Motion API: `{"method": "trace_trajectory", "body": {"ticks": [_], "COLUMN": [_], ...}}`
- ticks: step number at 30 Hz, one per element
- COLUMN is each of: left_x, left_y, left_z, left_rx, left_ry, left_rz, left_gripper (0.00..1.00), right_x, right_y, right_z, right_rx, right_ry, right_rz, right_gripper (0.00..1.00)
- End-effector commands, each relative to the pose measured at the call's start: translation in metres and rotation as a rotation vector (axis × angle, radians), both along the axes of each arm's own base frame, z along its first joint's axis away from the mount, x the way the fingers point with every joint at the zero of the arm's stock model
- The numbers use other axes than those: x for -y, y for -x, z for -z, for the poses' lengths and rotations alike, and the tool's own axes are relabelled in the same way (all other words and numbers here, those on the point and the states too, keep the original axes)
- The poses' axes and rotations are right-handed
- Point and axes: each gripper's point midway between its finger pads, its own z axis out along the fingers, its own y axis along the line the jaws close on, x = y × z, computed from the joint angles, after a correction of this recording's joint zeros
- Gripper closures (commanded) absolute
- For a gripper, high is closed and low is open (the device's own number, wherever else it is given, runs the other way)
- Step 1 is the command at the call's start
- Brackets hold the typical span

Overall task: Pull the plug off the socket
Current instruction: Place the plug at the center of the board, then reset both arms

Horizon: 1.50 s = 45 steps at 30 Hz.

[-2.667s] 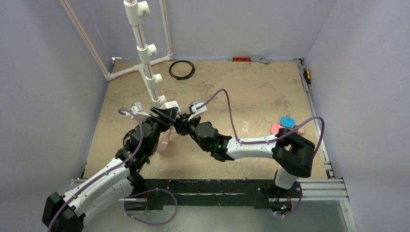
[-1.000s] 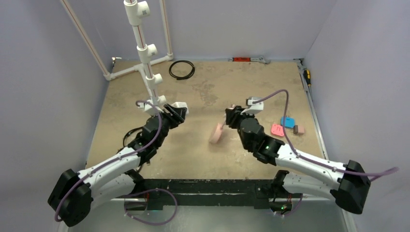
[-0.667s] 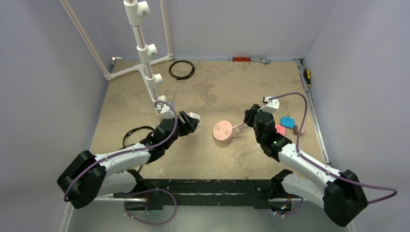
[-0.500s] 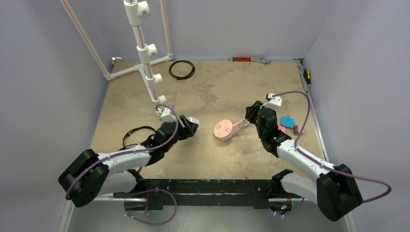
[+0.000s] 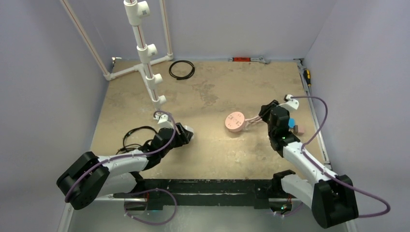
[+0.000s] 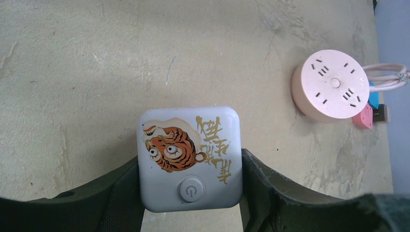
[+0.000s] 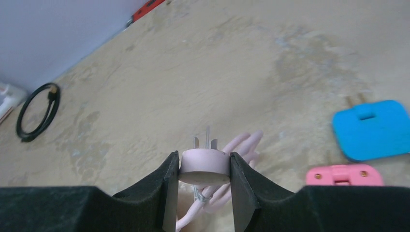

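Separation is judged complete: the plug (image 7: 203, 166), prongs bare, is clamped in the right end effector (image 7: 203, 175), well apart from the socket (image 6: 189, 157), which is gripped by the left end effector (image 6: 190, 186) over the table (image 5: 217, 87). Next, both are to be set down and let go.

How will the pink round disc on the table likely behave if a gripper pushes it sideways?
The pink round disc appears to lie flat on the table, so it would probably slide rather than roll or tip. Its cable looks thin and looped, likely floppy, so it may drag behind.
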Motion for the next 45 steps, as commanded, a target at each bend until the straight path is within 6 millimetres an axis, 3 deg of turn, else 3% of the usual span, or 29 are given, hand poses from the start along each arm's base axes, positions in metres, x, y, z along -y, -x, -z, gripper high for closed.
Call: {"method": "trace_trajectory", "body": {"ticks": [1, 4, 7, 9, 12, 17, 19, 21, 25, 30, 34, 36, 39, 42, 45], "left_x": [0.006, 0.003, 0.000, 0.000, -0.002, -0.014, -0.020, -0.025, -0.040, -0.060, -0.076, -0.090, -0.116, -0.136, -0.153], "left_y": [-0.002, 0.000, 0.002, 0.003, 0.004, -0.001, -0.004, -0.007, -0.015, -0.017, -0.015, -0.015, -0.013, -0.010, -0.007], "left_z": [-0.004, 0.003, 0.008, 0.012, 0.015, 0.010, 0.003, -0.008, -0.039, -0.095, -0.153, -0.191, -0.228, -0.248, -0.247], "left_rx": [0.015, 0.004, 0.003, -0.004, -0.010, 0.009, 0.026, 0.048, 0.102, 0.169, 0.208, 0.256, 0.316, 0.377, 0.427], "left_ry": [0.028, 0.018, 0.014, -0.004, -0.021, -0.080, -0.099, -0.125, -0.185, -0.235, -0.322, -0.366, -0.458, -0.531, -0.607], "left_rz": [0.028, 0.026, 0.024, 0.033, 0.036, -0.006, -0.032, -0.049, -0.105, -0.161, -0.175, -0.212, -0.282, -0.336, -0.378], "left_gripper": [0.85, 0.81, 0.69, 0.62, 0.45, 0.06, 0.02, 0.01, 0.00, 0.01, 0.01, 0.01, 0.01, 0.01, 0.00], "right_x": [0.043, 0.063, 0.065, 0.062, 0.057, 0.053, 0.052, 0.051, 0.053, 0.063, 0.070, 0.061, 0.050, 0.040, 0.037], "right_y": [0.011, 0.014, 0.012, 0.011, 0.010, 0.013, 0.014, 0.015, 0.021, 0.035, 0.048, 0.050, 0.055, 0.063, 0.071], "right_z": [-0.008, -0.012, -0.006, -0.003, -0.002, -0.015, -0.022, -0.028, -0.042, -0.071, -0.099, -0.115, -0.128, -0.139, -0.148], "right_rx": [0.001, 0.005, -0.019, -0.035, -0.042, -0.032, -0.037, -0.039, -0.048, -0.013, 0.064, 0.140, 0.237, 0.329, 0.389], "right_ry": [0.023, 0.038, 0.044, 0.041, 0.034, 0.040, 0.047, 0.057, 0.078, 0.131, 0.165, 0.177, 0.211, 0.228, 0.231], "right_rz": [0.162, 0.225, 0.223, 0.206, 0.182, 0.142, 0.130, 0.118, 0.114, 0.136, 0.146, 0.080, -0.004, -0.072, -0.091], "right_gripper": [0.96, 0.94, 0.89, 0.77, 0.47, 0.14, 0.04, 0.01, 0.01, 0.01, 0.01, 0.01, 0.01, 0.01, 0.01]}}
